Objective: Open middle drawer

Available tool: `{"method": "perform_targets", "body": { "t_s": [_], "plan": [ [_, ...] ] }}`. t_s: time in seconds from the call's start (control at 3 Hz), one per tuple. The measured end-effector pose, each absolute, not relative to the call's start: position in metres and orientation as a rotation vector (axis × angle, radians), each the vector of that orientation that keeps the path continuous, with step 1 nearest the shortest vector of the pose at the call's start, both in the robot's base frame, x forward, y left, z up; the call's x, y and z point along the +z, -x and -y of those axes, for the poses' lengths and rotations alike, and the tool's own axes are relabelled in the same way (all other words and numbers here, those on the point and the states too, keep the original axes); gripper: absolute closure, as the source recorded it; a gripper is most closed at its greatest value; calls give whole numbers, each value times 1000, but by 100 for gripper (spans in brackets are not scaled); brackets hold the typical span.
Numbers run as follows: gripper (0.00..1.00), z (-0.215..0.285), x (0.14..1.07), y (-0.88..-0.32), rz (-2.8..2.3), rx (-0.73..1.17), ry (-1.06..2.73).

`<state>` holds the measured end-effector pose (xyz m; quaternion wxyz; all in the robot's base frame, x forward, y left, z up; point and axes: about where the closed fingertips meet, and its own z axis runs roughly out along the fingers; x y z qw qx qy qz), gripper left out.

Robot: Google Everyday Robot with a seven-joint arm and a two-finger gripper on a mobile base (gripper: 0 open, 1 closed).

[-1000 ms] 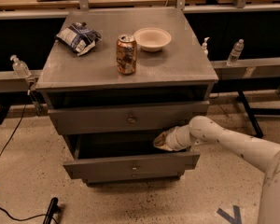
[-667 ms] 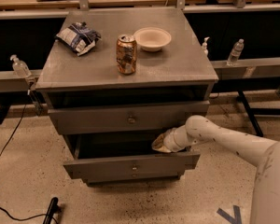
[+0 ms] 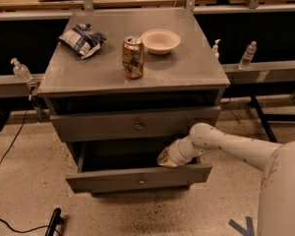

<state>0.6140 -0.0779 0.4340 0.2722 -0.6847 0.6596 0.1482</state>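
Note:
The grey cabinet (image 3: pixel 137 73) has its middle drawer (image 3: pixel 137 180) pulled partly out. The drawer has a shallow flat front with a small round knob, and its dark inside shows behind the front. My gripper (image 3: pixel 165 158) reaches in from the right on the white arm (image 3: pixel 226 144). It sits just inside the drawer, at the top edge of the front and right of the knob. The taller top drawer front (image 3: pixel 137 125) hangs above it. The lowest drawer is hidden under the pulled-out one.
On the cabinet top stand a drinks can (image 3: pixel 132 57), a white bowl (image 3: pixel 160 41) and a chip bag (image 3: pixel 81 39). Bottles (image 3: pixel 247 55) sit on a rail at the right and another bottle (image 3: pixel 20 72) at the left. A cable (image 3: pixel 12 141) runs over the speckled floor.
My gripper has moved slightly left and toward the front. The middle drawer's front sits a little farther out than before.

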Motion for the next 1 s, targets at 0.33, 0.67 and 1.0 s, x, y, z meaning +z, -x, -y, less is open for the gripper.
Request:
{"method": "perform_targets", "body": {
  "t_s": [0.33, 0.67, 1.0],
  "plan": [
    [100, 69, 434, -592, -1773, 438, 1873],
    [100, 69, 434, -592, -1773, 438, 1873],
    [100, 61, 443, -579, -1724, 426, 1873]
  ]
}}
